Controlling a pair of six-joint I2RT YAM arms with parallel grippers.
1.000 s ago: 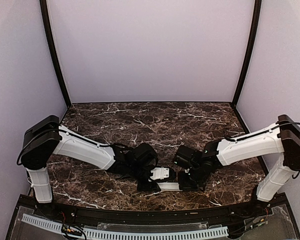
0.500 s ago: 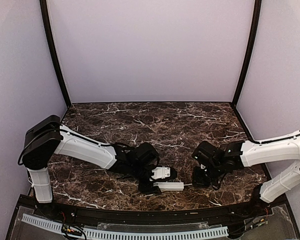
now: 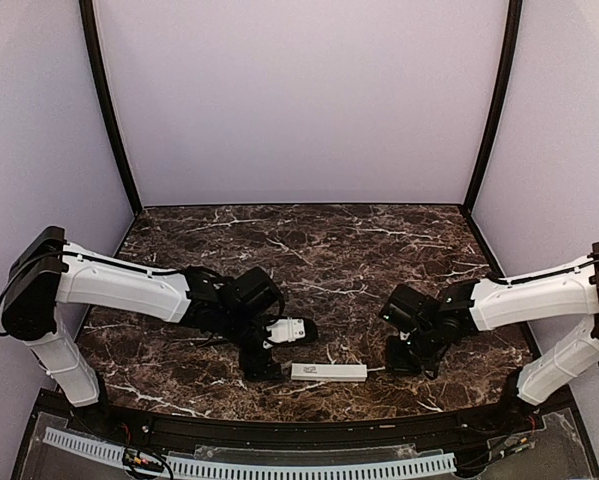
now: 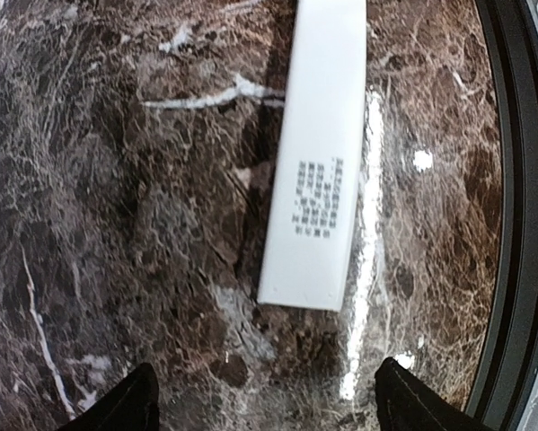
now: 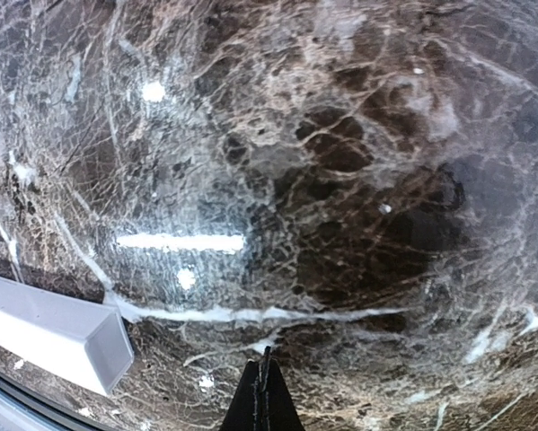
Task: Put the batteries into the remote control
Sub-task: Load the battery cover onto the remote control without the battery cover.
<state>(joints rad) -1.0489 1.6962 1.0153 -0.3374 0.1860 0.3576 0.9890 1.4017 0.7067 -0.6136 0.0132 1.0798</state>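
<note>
The remote control lies flat on the marble table near the front edge, a white bar with its long side left to right. In the left wrist view the remote control shows grey print on its face and no dark patch. My left gripper stands open just left of it; in its own view the gripper holds nothing and its fingertips are clear of the bar's near end. My right gripper is shut and empty to the right; its view shows the gripper and the remote control's end. The batteries are out of view.
The table's black front rail runs just in front of the remote and shows at the right of the left wrist view as a black rail. Purple walls enclose the back and sides. Bright light reflections lie on the marble.
My left gripper has opened, let go of the remote and pulled back to the left. The right arm has drawn away to the right. The remote now lies alone on the table.
</note>
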